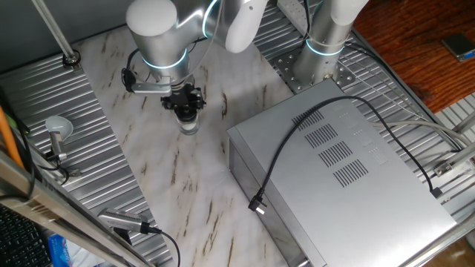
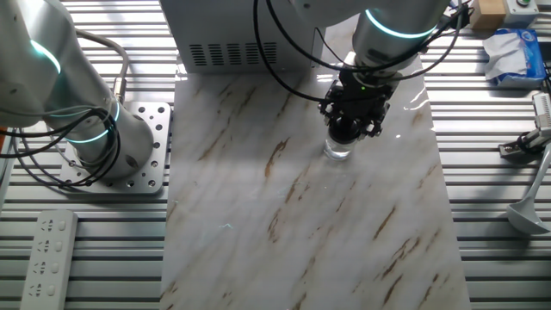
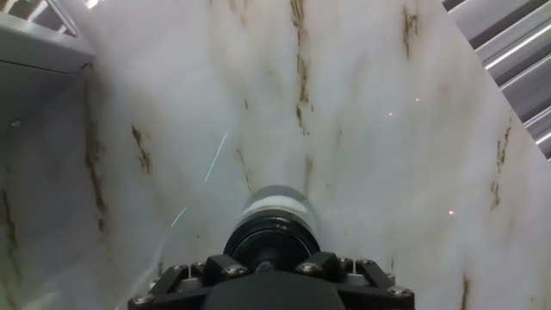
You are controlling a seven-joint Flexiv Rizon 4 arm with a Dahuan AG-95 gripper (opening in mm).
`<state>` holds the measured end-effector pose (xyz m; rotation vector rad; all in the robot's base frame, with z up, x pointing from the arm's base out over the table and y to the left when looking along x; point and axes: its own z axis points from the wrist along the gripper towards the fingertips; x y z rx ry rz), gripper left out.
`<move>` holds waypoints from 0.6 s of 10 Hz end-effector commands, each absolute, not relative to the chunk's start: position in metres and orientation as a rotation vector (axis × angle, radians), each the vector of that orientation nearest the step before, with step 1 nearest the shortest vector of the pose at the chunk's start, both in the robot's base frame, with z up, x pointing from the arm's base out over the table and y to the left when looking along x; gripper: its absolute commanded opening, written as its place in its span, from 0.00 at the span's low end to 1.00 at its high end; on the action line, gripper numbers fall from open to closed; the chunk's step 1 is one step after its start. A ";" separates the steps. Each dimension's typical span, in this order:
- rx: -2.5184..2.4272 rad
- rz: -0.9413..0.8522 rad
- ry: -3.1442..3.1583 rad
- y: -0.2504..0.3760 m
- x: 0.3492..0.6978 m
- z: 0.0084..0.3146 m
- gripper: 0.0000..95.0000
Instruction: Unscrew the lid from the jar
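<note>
Left of the grey box (image 1: pixel 341 178), on the marble table (image 1: pixel 148 178): jar (image 1: pixel 191 127) upright, lid (image 3: pixel 271 243) on top. Directly above, gripper (image 1: pixel 185 104) pressed down over lid, likely for twisting. Clamped or loose: impossible to tell, fingers hidden.

lid (image 3: pixel 269 244) mostly hidden by gripper (image 3: pixel 271 269), grip perhaps closed

No text, label, brand, number or sign can be read in any view.
</note>
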<state>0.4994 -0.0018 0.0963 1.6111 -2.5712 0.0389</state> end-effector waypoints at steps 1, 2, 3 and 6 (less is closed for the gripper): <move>1.627 0.037 -2.559 -0.003 0.499 0.084 0.00; 1.627 0.037 -2.560 -0.003 0.499 0.084 0.00; 1.623 0.034 -2.557 -0.003 0.499 0.084 0.00; 1.622 0.041 -2.545 -0.002 0.499 0.083 0.00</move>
